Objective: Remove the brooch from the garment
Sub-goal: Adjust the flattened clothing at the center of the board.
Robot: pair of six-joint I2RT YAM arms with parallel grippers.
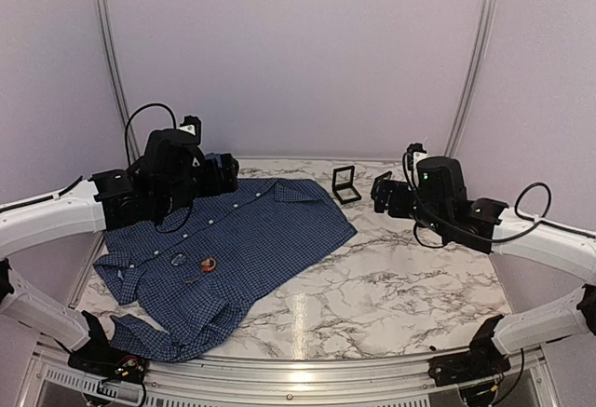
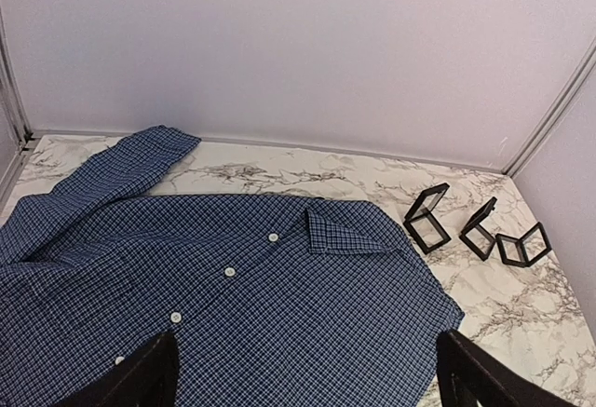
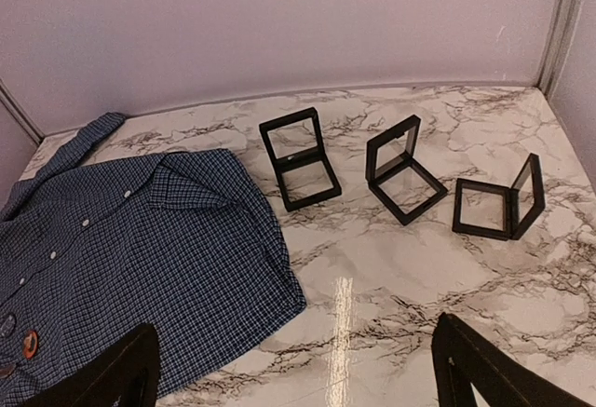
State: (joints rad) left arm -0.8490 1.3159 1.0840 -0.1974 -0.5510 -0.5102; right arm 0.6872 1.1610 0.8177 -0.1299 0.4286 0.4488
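The garment (image 1: 242,235), a dark blue checked shirt with pale buttons, lies flat on the left half of the marble table. The brooch (image 1: 209,263), a tiny reddish-orange ornament, is pinned near the shirt's near end and shows at the left edge of the right wrist view (image 3: 30,342). My left gripper (image 1: 223,172) hovers open over the shirt's far end. In its own view the gripper (image 2: 307,384) frames the shirt (image 2: 279,305), and the brooch is out of sight there. My right gripper (image 1: 382,193) is open above bare marble right of the shirt (image 3: 168,258), empty (image 3: 296,374).
An open black frame box (image 1: 345,183) stands at the back centre. The right wrist view shows three such boxes (image 3: 300,158), (image 3: 402,169), (image 3: 498,200) in a row near the back wall. Pale walls and metal posts enclose the table (image 1: 410,286).
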